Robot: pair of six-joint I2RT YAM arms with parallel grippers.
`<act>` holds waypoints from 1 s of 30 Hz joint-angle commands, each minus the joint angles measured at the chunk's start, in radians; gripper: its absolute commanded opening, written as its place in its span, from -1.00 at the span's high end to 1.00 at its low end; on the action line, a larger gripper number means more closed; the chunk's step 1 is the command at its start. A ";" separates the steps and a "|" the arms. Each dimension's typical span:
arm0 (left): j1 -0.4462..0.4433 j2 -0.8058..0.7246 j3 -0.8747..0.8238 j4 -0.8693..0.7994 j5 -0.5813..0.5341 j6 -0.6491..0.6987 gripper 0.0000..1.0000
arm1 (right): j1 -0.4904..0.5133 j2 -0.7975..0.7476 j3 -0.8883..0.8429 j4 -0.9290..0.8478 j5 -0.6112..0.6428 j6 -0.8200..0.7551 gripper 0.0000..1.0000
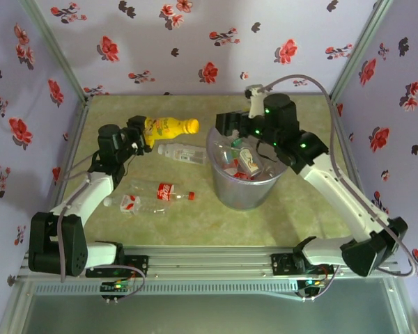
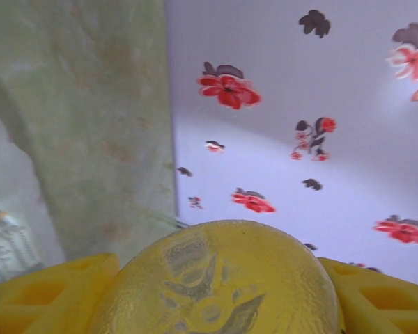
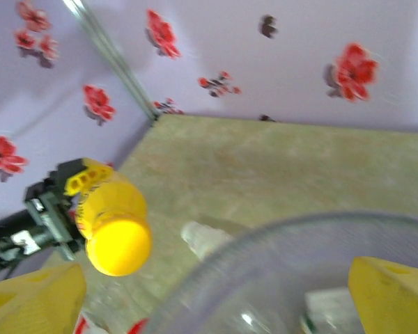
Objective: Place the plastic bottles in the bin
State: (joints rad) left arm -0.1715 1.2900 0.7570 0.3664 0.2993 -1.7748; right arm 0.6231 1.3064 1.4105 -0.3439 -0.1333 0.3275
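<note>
Yellow plastic catches the eye on the left: the left gripper [image 1: 142,133] has its jaws partly closed around the base of the yellow bottle [image 1: 171,126], holding it on its side with the cap pointing toward the bin [image 1: 240,196]. From that wrist's camera the bottle's rounded bottom sits snug between the two yellow fingers [image 2: 49,292]. Just beside the held bottle, the clear white-label bottle [image 1: 182,153] lies on the green table [image 1: 195,228], its far end close to the bin's rim. Nearer the arm bases, the farther red-label bottle [image 1: 167,191] and the nearer red-label bottle [image 1: 134,203] lie flat, close together and left of the bin. The bin stands upright right of centre, and through its open top I can see crushed bottles [image 1: 245,164] already inside, red labels among them. Over its far rim hangs the right gripper [image 1: 231,129], jaws spread wide with nothing between them; its wrist camera shows a yellow finger at each lower corner and the bin's rim curving below.
</note>
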 commanded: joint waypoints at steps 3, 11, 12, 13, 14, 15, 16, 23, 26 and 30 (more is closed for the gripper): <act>-0.042 0.005 -0.040 0.204 -0.094 -0.291 1.00 | 0.084 0.085 0.054 0.256 -0.013 0.052 -0.95; -0.124 0.042 -0.021 0.270 -0.177 -0.408 1.00 | 0.154 0.234 0.048 0.547 0.040 0.084 -0.95; -0.128 0.046 -0.019 0.278 -0.181 -0.415 1.00 | 0.159 0.252 0.054 0.565 0.045 0.090 -0.94; -0.133 0.052 -0.019 0.286 -0.187 -0.425 1.00 | 0.160 0.272 0.062 0.580 0.049 0.098 -0.95; -0.138 0.057 -0.019 0.295 -0.191 -0.433 1.00 | 0.165 0.292 0.069 0.599 0.053 0.105 -0.94; -0.141 0.060 -0.018 0.301 -0.197 -0.441 1.00 | 0.167 0.308 0.076 0.606 0.055 0.111 -0.94; -0.146 0.064 -0.020 0.310 -0.204 -0.451 1.00 | 0.168 0.327 0.086 0.615 0.058 0.118 -0.94; -0.152 0.072 -0.016 0.330 -0.235 -0.486 1.00 | 0.175 0.415 0.093 0.695 0.070 0.168 -0.87; -0.153 0.081 -0.007 0.345 -0.247 -0.493 1.00 | 0.177 0.429 0.083 0.735 0.070 0.192 -0.79; -0.154 0.099 0.005 0.350 -0.247 -0.501 1.00 | 0.180 0.442 0.085 0.752 0.067 0.206 -0.68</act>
State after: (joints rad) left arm -0.3153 1.3724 0.7303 0.6510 0.0608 -2.0899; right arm 0.7933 1.7302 1.4677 0.3416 -0.0799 0.5060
